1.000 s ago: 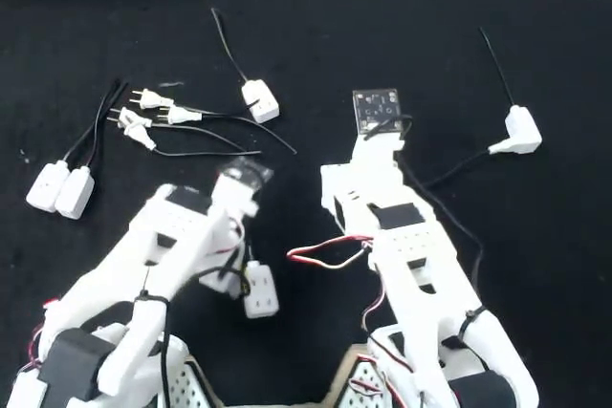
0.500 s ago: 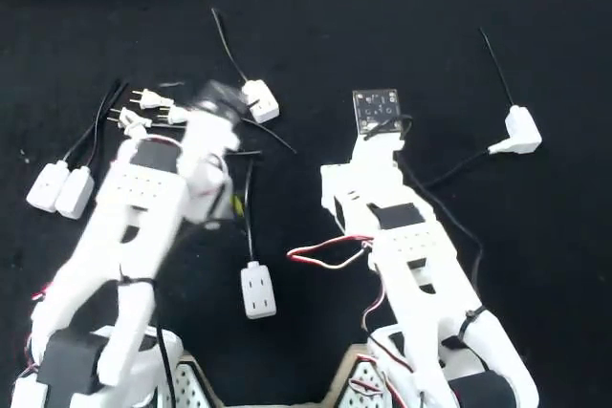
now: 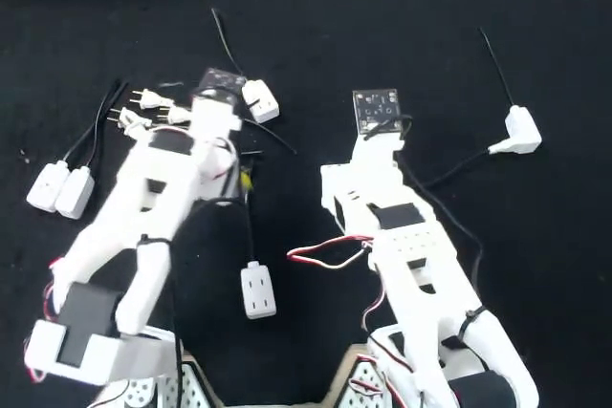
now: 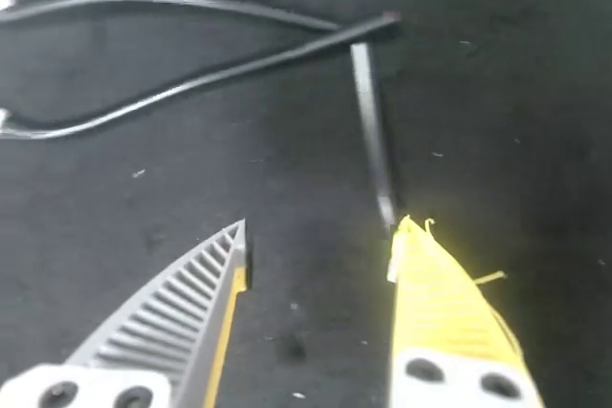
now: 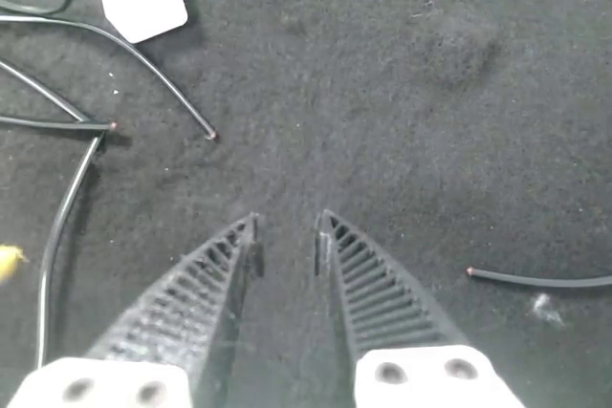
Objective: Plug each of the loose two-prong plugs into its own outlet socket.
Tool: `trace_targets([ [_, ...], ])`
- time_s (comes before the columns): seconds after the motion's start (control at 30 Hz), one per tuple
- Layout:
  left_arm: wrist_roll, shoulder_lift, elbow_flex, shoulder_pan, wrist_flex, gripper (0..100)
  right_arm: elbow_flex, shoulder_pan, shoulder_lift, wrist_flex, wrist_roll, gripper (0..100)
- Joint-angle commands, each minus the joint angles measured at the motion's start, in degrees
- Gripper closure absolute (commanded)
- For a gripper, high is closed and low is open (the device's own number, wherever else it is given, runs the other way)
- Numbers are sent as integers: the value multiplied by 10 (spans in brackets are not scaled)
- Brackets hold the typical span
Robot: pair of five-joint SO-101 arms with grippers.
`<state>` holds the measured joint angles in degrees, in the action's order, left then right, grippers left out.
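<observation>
Left gripper (image 4: pixel 317 236) spread wide, empty, low over cable ends, prob. lining up on 2-prong plugs (image 3: pixel 143 110) nearby. Right gripper (image 5: pixel 287 225) slightly parted, empty, over bare mat. One socket filled.

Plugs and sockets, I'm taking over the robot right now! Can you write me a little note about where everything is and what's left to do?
Left gripper: open, empty, over black cables close to the loose plugs.
Right gripper: open, empty, over bare mat mid-table.
The sockets: a pair at the left, one by the left arm's tip, one near the arm bases. One with a plug in it lies at the right.
Done: one plug is in a socket.
Left: the rest of the plugging.
</observation>
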<state>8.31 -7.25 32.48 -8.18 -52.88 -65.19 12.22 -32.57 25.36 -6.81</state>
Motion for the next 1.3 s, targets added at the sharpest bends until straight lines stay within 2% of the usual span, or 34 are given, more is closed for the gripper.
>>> trace_targets([
  [0.0, -3, 18, -29, -22, 13, 751, 3, 7, -3, -12, -5, 906],
  [0.07, -2, 55, -30, -11, 16, 752, 3, 7, -2, -12, -5, 906],
  [0.2, 1, 110, -35, 57, 14, 752, 3, 7, -3, -12, -5, 906],
  [0.3, 33, 127, -26, 90, 11, 754, 3, 8, -5, -12, -5, 906],
  [0.57, 46, 127, -23, 147, -71, 755, 3, 11, -6, -7, -5, 906],
  [0.67, 46, 127, -24, 167, -83, 755, 15, 26, -10, 28, 26, 906],
  [0.87, 46, 40, -19, 200, -95, 755, -29, 129, -102, 56, 71, 906],
  [1.03, 50, -87, -19, 225, -169, 755, -87, 142, -184, 28, 97, 906],
  [1.17, 126, -134, 15, 244, -235, 755, -104, 155, -218, 31, 98, 906],
  [1.27, 224, -132, 73, 253, -262, 755, -109, 161, -222, 31, 98, 906],
])
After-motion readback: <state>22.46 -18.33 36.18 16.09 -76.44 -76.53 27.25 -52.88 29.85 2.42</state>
